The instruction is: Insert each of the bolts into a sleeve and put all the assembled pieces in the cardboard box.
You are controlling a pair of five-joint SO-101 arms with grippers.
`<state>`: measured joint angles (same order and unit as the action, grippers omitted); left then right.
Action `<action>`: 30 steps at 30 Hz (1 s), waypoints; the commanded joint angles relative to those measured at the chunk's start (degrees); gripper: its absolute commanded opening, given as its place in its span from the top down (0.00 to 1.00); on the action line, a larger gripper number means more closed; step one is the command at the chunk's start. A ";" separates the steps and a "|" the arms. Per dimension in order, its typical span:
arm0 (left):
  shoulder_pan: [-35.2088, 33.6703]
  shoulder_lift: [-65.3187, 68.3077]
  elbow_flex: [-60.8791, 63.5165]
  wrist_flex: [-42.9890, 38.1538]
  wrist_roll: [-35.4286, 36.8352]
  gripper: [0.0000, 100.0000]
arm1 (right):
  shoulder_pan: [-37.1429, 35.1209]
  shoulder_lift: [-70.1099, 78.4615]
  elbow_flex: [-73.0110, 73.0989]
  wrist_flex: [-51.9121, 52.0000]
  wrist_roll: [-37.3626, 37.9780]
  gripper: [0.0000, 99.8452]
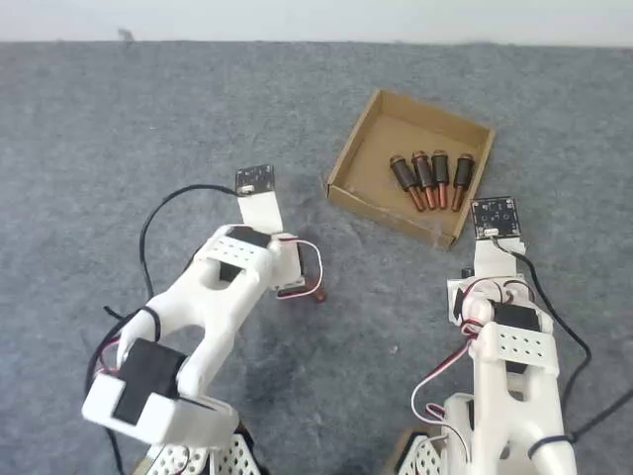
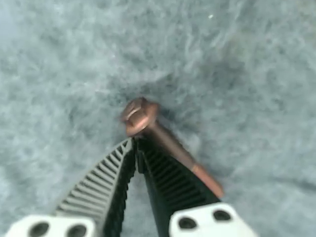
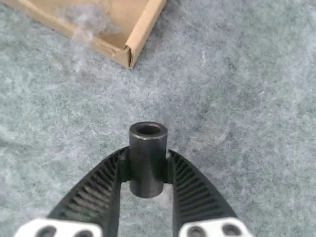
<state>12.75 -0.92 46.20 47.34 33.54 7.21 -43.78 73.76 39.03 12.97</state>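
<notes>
A copper bolt [image 2: 163, 143] with a hex head lies on the carpet at the tips of my left gripper [image 2: 135, 143], which is shut and empty. The shaft slants back under the black finger [image 2: 168, 182]. In the high view this gripper [image 1: 300, 282] hangs over the carpet left of the cardboard box [image 1: 348, 158], with the bolt's end [image 1: 319, 295] poking out. My right gripper [image 3: 147, 155] is shut on a black sleeve [image 3: 147, 148], held upright with its bore open to the camera. Several assembled pieces [image 1: 430, 181] lie in the box.
The box corner [image 3: 129, 47] lies just beyond the sleeve. Grey carpet [image 1: 148, 129] covers the table, with free room at the left and between the arms. A black cable [image 1: 158, 213] loops beside the left arm.
</notes>
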 commanded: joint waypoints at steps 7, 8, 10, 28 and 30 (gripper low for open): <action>-0.44 -6.77 -2.07 0.53 0.97 0.98 | -0.48 -2.15 -0.26 -0.40 0.97 0.99; -0.53 -8.62 -1.54 0.62 0.97 0.98 | -0.48 -2.15 -0.26 -0.40 0.97 0.99; -0.62 -13.10 0.48 0.62 1.05 0.94 | -0.48 -2.15 -0.26 -0.48 0.97 0.99; -0.53 -7.65 5.23 -1.93 7.47 0.83 | -0.48 -2.07 0.00 -0.57 0.97 0.99; -0.53 -6.33 4.44 -1.49 7.47 0.83 | -0.48 -2.07 0.00 -0.57 0.97 0.99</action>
<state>12.75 -8.66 54.81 44.18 40.57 7.21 -43.78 74.29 39.03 12.97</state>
